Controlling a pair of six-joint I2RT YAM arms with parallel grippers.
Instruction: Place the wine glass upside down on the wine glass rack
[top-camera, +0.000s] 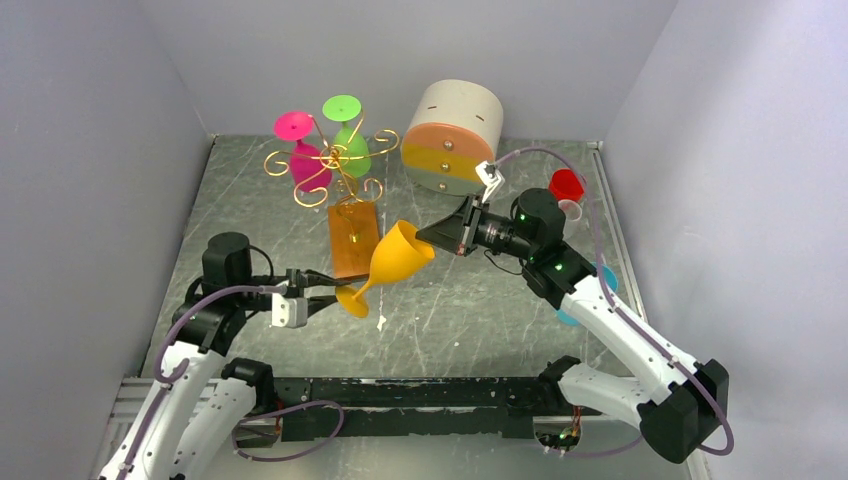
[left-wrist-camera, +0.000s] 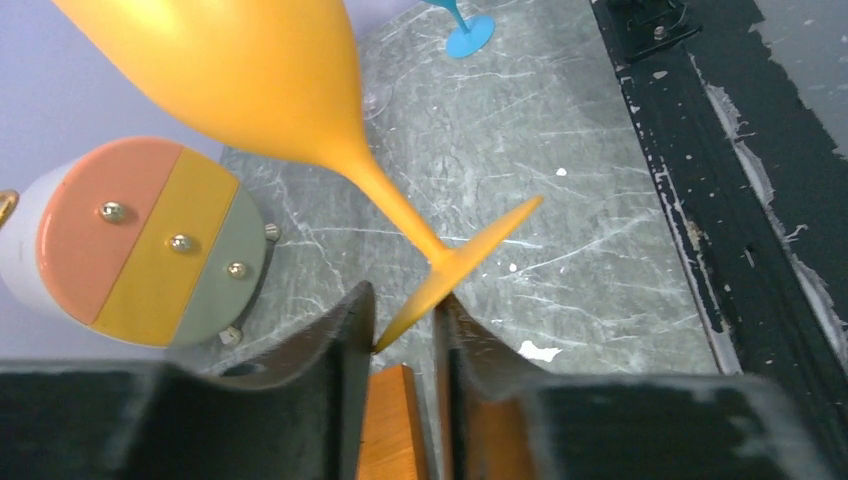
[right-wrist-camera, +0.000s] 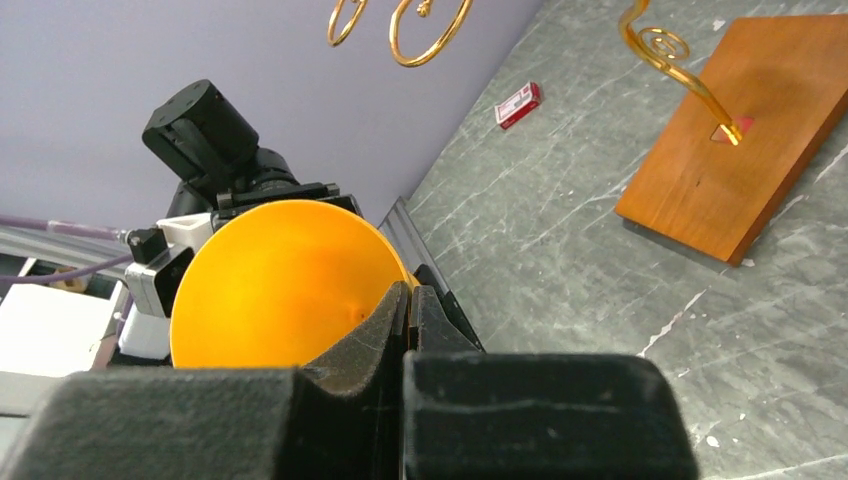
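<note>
Top external: orange wine glass (top-camera: 400, 255) hangs tilted just right of the gold-wire wine glass rack (top-camera: 353, 245). Left wrist: left hand (left-wrist-camera: 405, 310) straddles its thin foot (pinching or not, I cannot tell). Right wrist: right hand (right-wrist-camera: 410, 300) clenched on the smooth rim; probably light, stiff, slippery, the stem the best hold.

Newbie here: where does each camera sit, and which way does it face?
Top external: above and behind, looking down on the table, left arm and right arm.
Left wrist: on the left gripper, looking past its fingers at the wine glass.
Right wrist: on the right gripper, its fingers showing, looking into the glass's bowl.
Shared: all show the glass.
</note>
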